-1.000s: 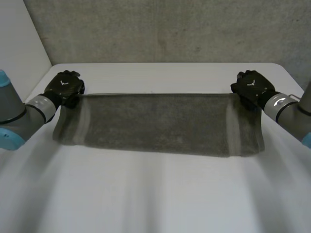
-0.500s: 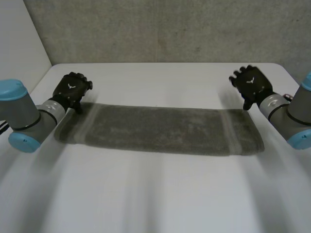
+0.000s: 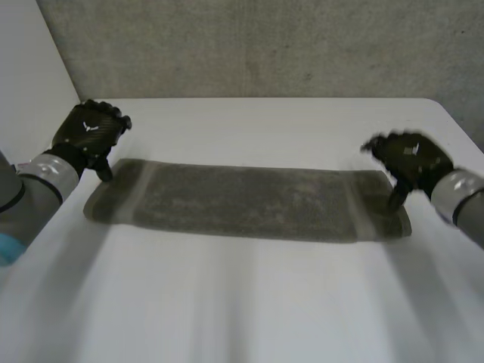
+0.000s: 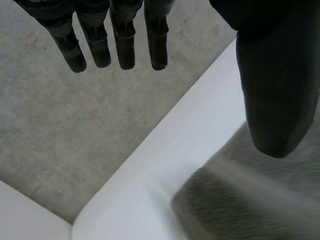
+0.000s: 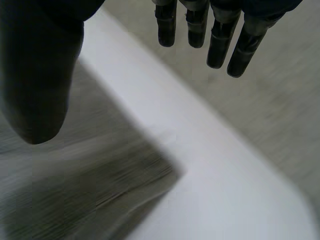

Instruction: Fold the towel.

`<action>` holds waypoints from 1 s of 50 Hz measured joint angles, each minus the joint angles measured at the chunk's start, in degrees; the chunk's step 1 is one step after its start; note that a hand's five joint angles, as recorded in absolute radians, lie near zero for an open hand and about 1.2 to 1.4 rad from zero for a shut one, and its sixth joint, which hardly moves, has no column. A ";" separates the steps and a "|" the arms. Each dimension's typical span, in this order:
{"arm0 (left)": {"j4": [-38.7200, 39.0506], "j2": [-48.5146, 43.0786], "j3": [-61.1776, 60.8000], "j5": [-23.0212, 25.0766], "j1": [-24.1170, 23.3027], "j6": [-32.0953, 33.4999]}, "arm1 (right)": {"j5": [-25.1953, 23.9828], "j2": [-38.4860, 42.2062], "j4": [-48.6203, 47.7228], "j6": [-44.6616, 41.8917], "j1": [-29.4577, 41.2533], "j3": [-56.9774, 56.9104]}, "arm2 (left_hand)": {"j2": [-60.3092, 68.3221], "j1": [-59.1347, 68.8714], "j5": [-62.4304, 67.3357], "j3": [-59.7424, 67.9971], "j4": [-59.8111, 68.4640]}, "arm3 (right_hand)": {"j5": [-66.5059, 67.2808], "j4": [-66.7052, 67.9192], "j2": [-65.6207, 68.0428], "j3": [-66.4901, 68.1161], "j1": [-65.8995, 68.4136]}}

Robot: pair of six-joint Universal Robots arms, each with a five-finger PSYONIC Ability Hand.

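Both empty, fingers (image 4: pixel 125 45) straight: left hand (image 3: pixel 87 136), right hand (image 3: pixel 408 155) over towel (image 3: pixel 242 200) ends; white table (image 3: pixel 249 302) around.

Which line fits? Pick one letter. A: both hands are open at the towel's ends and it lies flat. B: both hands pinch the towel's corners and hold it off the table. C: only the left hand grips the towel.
A: the left hand and right hand show straight fingers holding nothing, and the towel lies flat on the table.
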 measured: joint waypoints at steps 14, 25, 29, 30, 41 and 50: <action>0.67 4.47 -9.92 0.21 -2.67 -14.10 | -3.27 6.16 -5.45 -0.88 -3.31 7.07 | 0.00 0.00 0.02 0.00 0.00 | 8.34 0.00 6.94 0.00 6.94; 1.72 3.71 -10.30 0.27 -2.42 -15.24 | -5.05 11.26 -7.12 -4.59 -4.67 5.12 | 0.00 0.00 0.03 0.00 0.00 | 26.37 0.00 26.46 0.00 26.18; 2.14 3.70 -10.51 0.29 -2.36 -15.08 | -5.18 12.21 -6.85 -6.22 -5.07 4.62 | 0.00 0.00 0.02 0.00 0.00 | 46.63 0.00 46.37 0.00 47.07; 2.16 3.70 -10.54 0.29 -2.35 -15.07 | -5.19 12.31 -6.83 -6.33 -5.10 4.56 | 0.00 0.00 0.02 0.00 0.00 | 48.92 0.00 48.46 0.00 48.99; 2.16 3.92 -11.24 0.36 -1.96 -15.03 | -5.14 10.50 -6.06 -6.81 -9.81 3.88 | 0.00 0.00 0.02 0.00 0.00 | 62.83 0.00 59.66 0.00 60.22; 2.16 4.21 -11.67 0.37 -1.14 -15.04 | -7.90 4.42 -3.84 -9.78 -20.35 -1.56 | 0.00 0.00 0.02 0.00 0.00 | 62.83 0.00 59.66 0.00 60.69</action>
